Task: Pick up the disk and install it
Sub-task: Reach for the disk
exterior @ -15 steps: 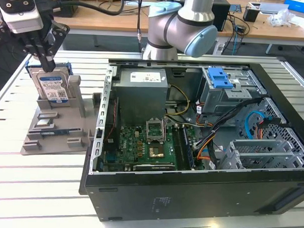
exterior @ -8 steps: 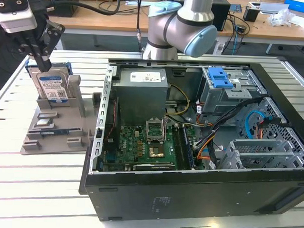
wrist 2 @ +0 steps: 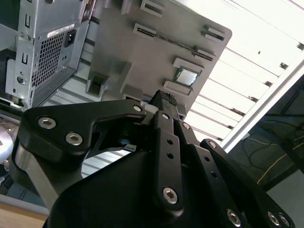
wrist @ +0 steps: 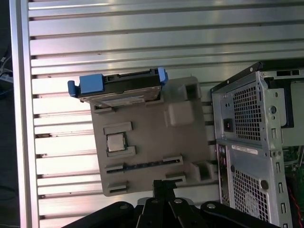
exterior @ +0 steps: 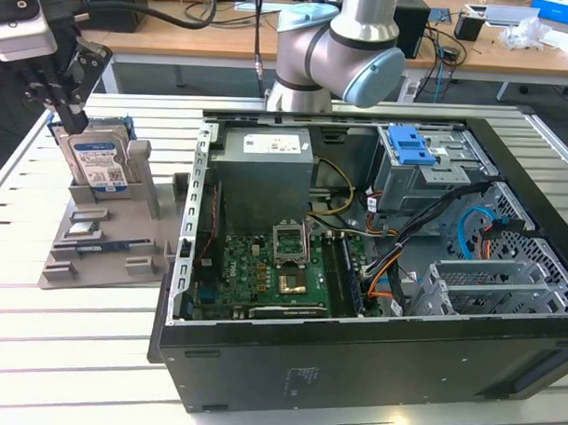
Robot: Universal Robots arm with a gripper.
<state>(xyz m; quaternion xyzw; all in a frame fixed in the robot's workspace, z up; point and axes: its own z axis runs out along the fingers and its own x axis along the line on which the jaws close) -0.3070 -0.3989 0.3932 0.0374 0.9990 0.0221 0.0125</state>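
From where I stand, the job has hardly begun. The disk (exterior: 99,159) stands on edge in a slot at the far end of the grey holder (exterior: 96,253), out on the slatted table (exterior: 74,354) and well apart from the bay it is meant for. Its label faces the room and its blue rails show along the top edge. The first wrist view shows the disk (wrist: 118,90) seated at one end of that holder (wrist: 147,142), with a small processor chip (wrist: 115,141) lying flat in a pocket nearby. The gripper (exterior: 74,119) hangs over the holder, its tips down by the disk's upper corner at the exterior view's left. Its fingers look drawn together with nothing between them (in the second wrist view the gripper (wrist 2: 166,97) shows its black tips meeting above the grey plastic). I cannot tell from here whether it touches the disk, but it has no grasp on it. The open computer case (exterior: 353,364) lies on its side to the exterior view's right, with the blue bracket (exterior: 408,142) on the drive cage (exterior: 425,180) at its far end. By my reading, the pickup and the installation both remain undone.
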